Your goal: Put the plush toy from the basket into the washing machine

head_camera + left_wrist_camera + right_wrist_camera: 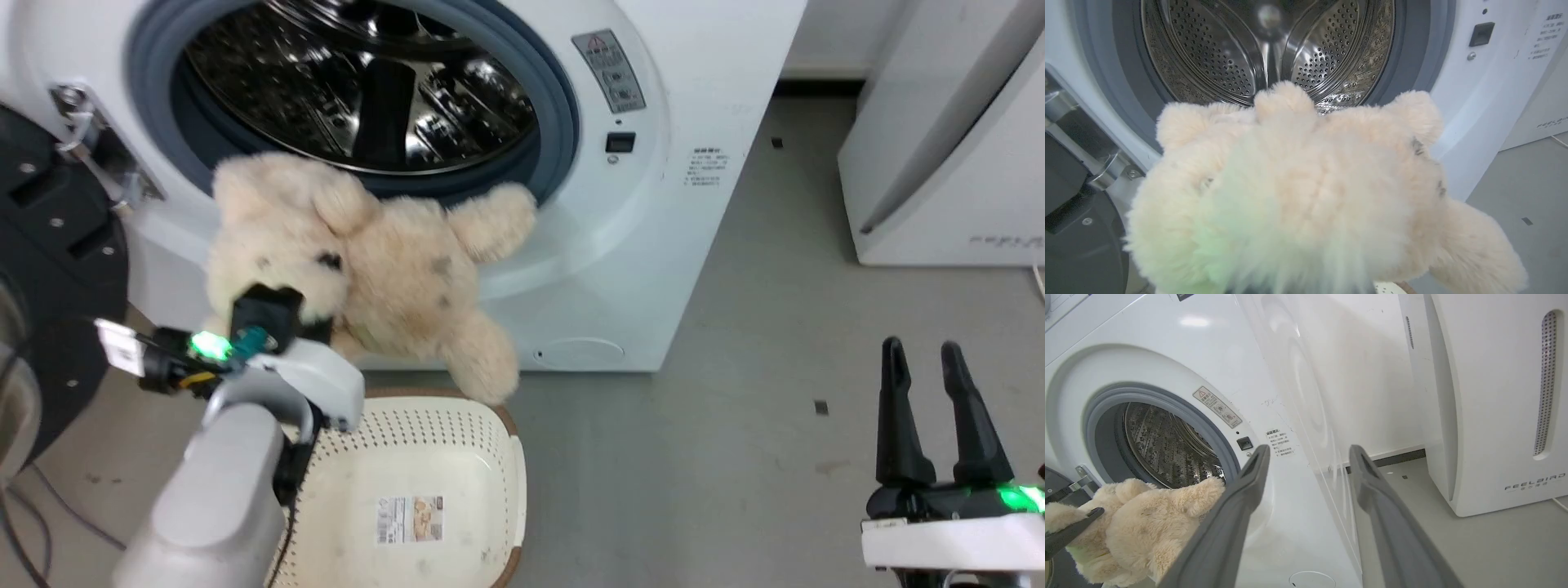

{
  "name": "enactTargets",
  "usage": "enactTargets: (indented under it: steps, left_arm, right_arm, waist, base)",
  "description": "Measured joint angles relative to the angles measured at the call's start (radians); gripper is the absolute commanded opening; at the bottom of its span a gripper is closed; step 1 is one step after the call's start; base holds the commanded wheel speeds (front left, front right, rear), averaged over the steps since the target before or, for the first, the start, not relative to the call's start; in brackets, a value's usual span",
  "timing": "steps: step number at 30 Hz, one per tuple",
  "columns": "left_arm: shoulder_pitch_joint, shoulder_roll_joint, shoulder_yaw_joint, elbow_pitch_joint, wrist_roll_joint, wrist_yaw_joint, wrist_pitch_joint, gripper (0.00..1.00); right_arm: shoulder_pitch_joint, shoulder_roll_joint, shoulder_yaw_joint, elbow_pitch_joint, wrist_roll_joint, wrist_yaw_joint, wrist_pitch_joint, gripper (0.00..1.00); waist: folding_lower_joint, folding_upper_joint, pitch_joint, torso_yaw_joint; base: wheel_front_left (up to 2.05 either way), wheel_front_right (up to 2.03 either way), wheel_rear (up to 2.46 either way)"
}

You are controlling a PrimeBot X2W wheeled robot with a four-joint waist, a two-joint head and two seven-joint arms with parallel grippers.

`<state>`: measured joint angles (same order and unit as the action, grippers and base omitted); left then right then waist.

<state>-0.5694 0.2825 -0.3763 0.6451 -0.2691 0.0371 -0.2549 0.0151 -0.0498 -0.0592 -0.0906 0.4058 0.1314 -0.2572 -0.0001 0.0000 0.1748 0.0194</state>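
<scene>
Plush toy (pixel 384 278) hangs from left gripper (pixel 277 310), whose fingers are buried in fur and clamped on it. Toy sits before lower lip of washing machine (pixel 653 204) porthole, above basket (pixel 514 457), not yet inside drum (pixel 367 73). Right gripper (pixel 931 408) spread wide, empty, well apart.

Risks:
- hold on loose fur may slip, dropping toy to basket or floor
- splayed limbs may snag grey gasket (pixel 559 114)
- arm passes near open door (pixel 49 269)

Count: one plush toy, one basket, one washing machine, two grippers.
</scene>
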Motion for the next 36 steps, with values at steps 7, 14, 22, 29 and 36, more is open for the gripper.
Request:
enactTargets:
  steps: [7,14,22,29,36]
  left_arm:
    - [-0.086,0.019,0.078,-0.053,-0.007,0.024,0.000,0.00]
    - [-0.211,0.031,0.127,-0.071,0.003,0.034,0.000,0.00]
    - [-0.384,0.086,0.193,-0.058,0.009,0.033,0.000,0.00]
    - [-0.518,0.130,0.252,-0.046,0.017,0.033,0.000,0.00]
    - [-0.634,0.157,0.288,-0.046,0.033,0.033,0.000,0.00]
  right_arm:
    - [-0.072,0.000,0.005,-0.012,0.000,0.000,0.000,1.00]
    - [-0.150,0.000,0.015,-0.018,0.009,0.000,0.000,1.00]
    - [-0.218,0.000,0.030,-0.027,0.042,0.000,0.000,1.00]
    - [-0.267,0.000,0.034,-0.044,0.058,0.000,0.000,1.00]
    - [-0.293,0.000,0.036,-0.060,0.063,0.000,0.000,1.00]
  waist:
    - [0.0002,0.0000,0.092,-0.034]
    - [0.0001,0.0000,0.206,-0.076]
    - [0.0002,0.0000,0.341,-0.137]
    - [0.0003,0.0000,0.459,-0.186]
    - [0.0003,0.0000,0.556,-0.225]
  base:
    - [0.00,0.00,0.00]
    - [0.00,0.00,0.00]
    - [0.00,0.00,0.00]
    - [0.00,0.00,0.00]
    - [0.00,0.00,0.00]
